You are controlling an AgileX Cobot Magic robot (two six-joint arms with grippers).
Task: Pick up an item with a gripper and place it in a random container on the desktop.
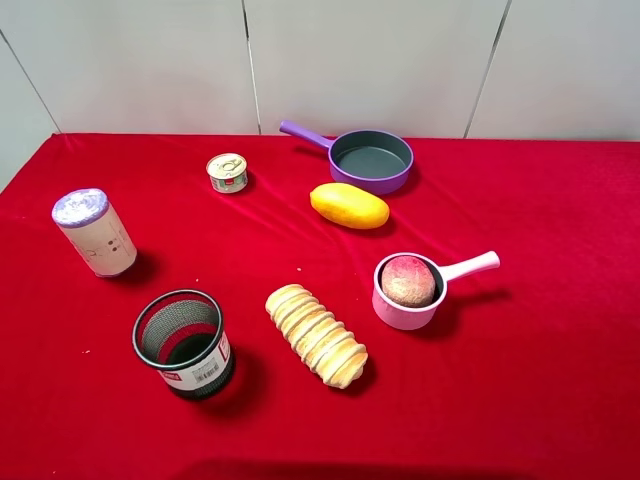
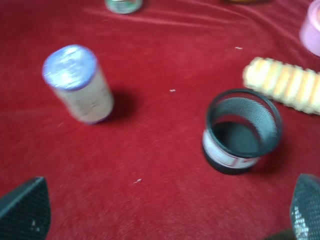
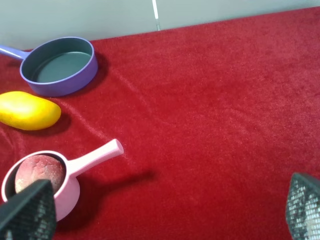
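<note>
From overhead, I see the peach (image 1: 408, 280) already sitting in the pink saucepan (image 1: 398, 310); placement looks done. Left gripper (image 2: 165, 212) hangs spread, empty, mesh cup (image 2: 243, 131) ahead. Right gripper (image 3: 165, 212) hangs spread, saucepan beside one finger.

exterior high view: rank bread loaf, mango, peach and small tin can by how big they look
1. bread loaf
2. mango
3. peach, partly hidden inside the pink saucepan
4. tin can, farther from the camera, so it may look smaller
</note>
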